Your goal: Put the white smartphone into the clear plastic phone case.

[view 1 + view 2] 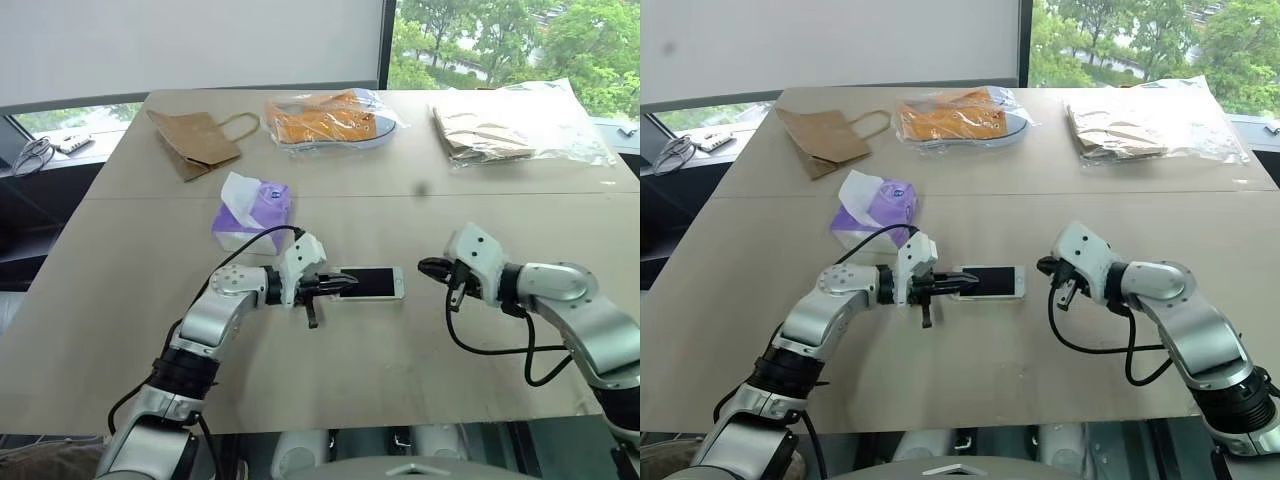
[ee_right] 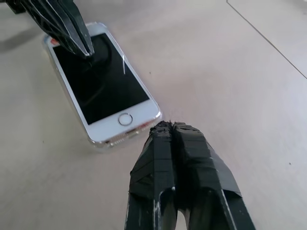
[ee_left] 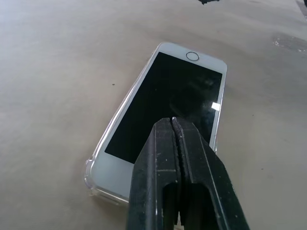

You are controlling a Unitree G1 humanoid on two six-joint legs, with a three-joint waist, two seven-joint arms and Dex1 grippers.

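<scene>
The white smartphone (image 1: 370,283) lies flat, screen up, on the table's middle. Glossy edges of the clear plastic phone case (image 3: 94,184) wrap its sides and corners, so the phone sits inside the case. My left gripper (image 1: 350,284) is shut, its tips over the left end of the dark screen (image 3: 165,103), pressing or hovering just above it. My right gripper (image 1: 427,267) is shut with nothing in it, a short way to the right of the phone's home-button end (image 2: 125,119), not touching it.
A purple tissue pack (image 1: 250,214) lies just behind my left hand. At the table's back are a brown paper bag (image 1: 195,140), a clear bag with orange contents (image 1: 330,118) and another clear bag with brown paper (image 1: 510,125). The table edge (image 1: 400,422) runs close in front.
</scene>
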